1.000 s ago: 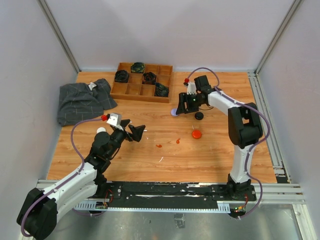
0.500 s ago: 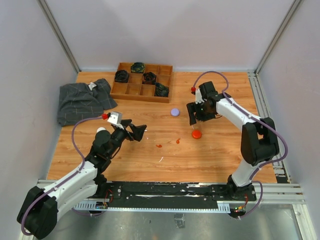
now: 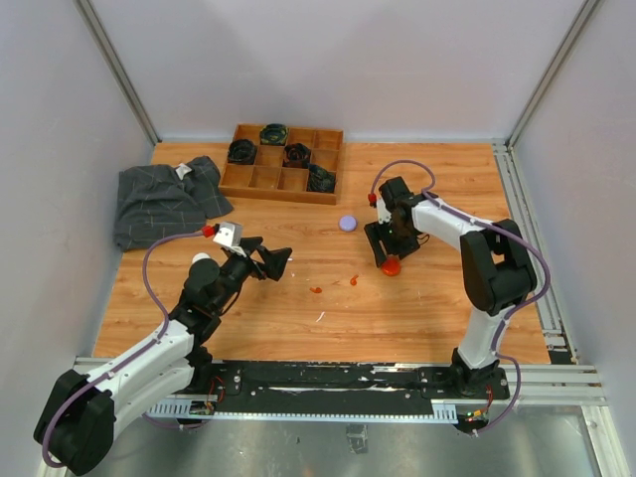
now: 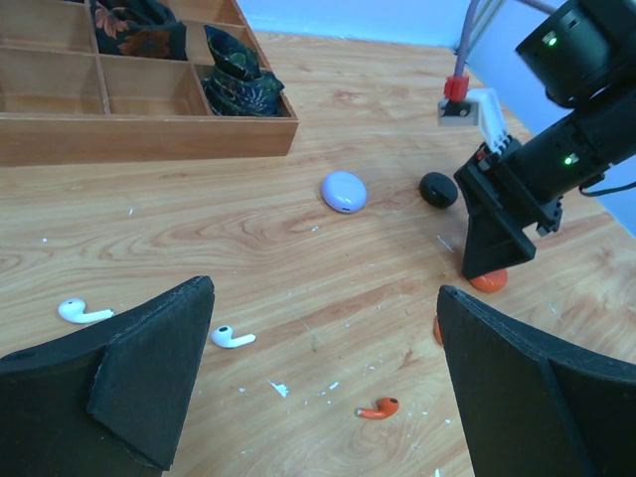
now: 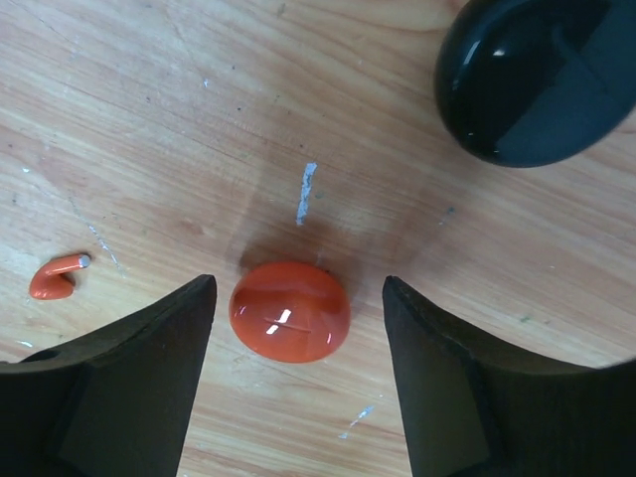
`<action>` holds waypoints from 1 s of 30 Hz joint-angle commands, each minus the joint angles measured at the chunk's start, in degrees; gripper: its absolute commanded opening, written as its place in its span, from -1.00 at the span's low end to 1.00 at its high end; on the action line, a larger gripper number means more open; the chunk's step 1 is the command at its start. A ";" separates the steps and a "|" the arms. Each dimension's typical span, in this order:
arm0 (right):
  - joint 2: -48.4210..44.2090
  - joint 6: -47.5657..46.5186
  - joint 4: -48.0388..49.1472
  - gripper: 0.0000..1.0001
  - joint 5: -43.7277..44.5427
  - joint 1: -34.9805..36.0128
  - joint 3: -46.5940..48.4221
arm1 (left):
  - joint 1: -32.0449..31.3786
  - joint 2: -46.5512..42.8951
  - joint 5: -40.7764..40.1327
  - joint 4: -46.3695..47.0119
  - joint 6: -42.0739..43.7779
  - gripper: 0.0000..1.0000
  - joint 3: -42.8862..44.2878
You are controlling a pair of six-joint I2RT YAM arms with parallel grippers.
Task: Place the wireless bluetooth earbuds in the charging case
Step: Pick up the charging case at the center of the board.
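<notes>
Counter: light brown wood-grain laminate, scuffed, with small white flecks.
Orange case: glossy rounded puck with a thin seam across the top; sits on the counter.
Black case: glossy dark dome, near the orange case but apart from it.
Lilac case: smooth pale oval, near the black case, in front of the tray.
White earbuds: two tiny curved stems with bulb heads, loose on the counter before the left hand, well apart from all cases.
Orange earbuds: two small curved bits, loose on the counter between the arms; none in a case.
Tray: bare wood with thin dividers and square compartments; dark patterned fabric bundles fill several.
Cloth: grey, checked, crumpled, just left of the tray.
Left hand: flat black fingers spread wide; holds nothing.
Right hand: fingers parted, one on each side of the orange case, with a gap on both sides; not gripping.
</notes>
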 commanded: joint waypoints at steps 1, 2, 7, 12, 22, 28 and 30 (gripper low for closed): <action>2.18 0.79 -0.71 0.32 1.30 1.32 -1.00 | 0.34 0.17 1.09 2.84 -0.38 0.99 0.58; 2.59 0.80 -0.72 0.29 1.39 1.35 -0.96 | 0.34 0.35 1.39 2.77 -0.37 0.98 0.66; 2.43 1.05 -0.99 0.12 0.74 1.49 -1.50 | 0.34 1.69 3.71 3.33 -1.88 0.99 1.07; -0.46 1.48 -1.00 -0.08 0.55 1.87 -2.16 | 0.25 5.04 7.67 3.99 -5.26 0.99 2.34; -7.12 3.75 1.27 -0.17 0.27 4.45 -2.24 | -6.76 9.96 6.89 6.48 -8.51 0.98 4.40; -11.42 6.74 4.46 -0.17 -0.99 8.78 -0.46 | -10.08 14.77 6.51 12.83 -12.62 0.98 4.51; -12.99 8.10 6.06 -0.17 -1.02 10.40 0.26 | -10.73 16.63 6.37 15.54 -14.27 0.98 4.51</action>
